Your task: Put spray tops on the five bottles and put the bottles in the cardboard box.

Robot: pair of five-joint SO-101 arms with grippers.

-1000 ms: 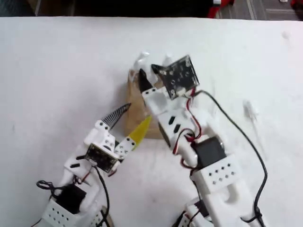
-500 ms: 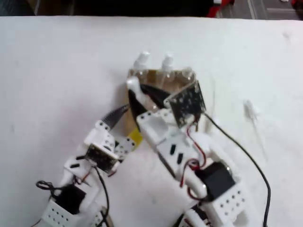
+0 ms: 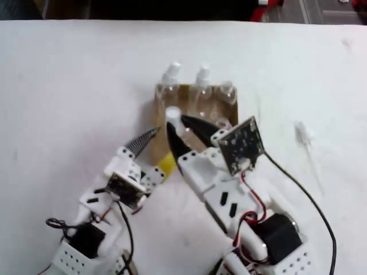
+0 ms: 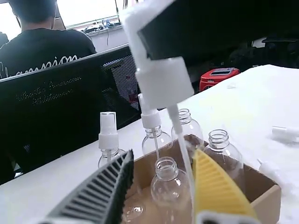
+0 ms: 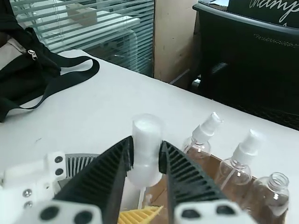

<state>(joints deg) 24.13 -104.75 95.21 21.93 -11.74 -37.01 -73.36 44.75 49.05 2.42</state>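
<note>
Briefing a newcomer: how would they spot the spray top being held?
Find the cardboard box mid-table. Over it, the right gripper pinches a white spray top. Unlike the two tops on back-row bottles, it hangs in air, tube dangling.

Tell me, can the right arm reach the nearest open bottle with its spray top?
Probably yes: the right gripper holds the spray top just above the open bottle, with nothing between them; the left gripper stands open at the box edge.

**Fig.** We see white arm shells (image 3: 221, 189), black motors (image 3: 278, 232), red-and-black cables (image 3: 310, 199). The right gripper (image 3: 176, 121) has black ribbed fingers (image 3: 200, 127). The left gripper (image 3: 157, 150), at its 7 o'clock, has one grey, one yellow.
</note>
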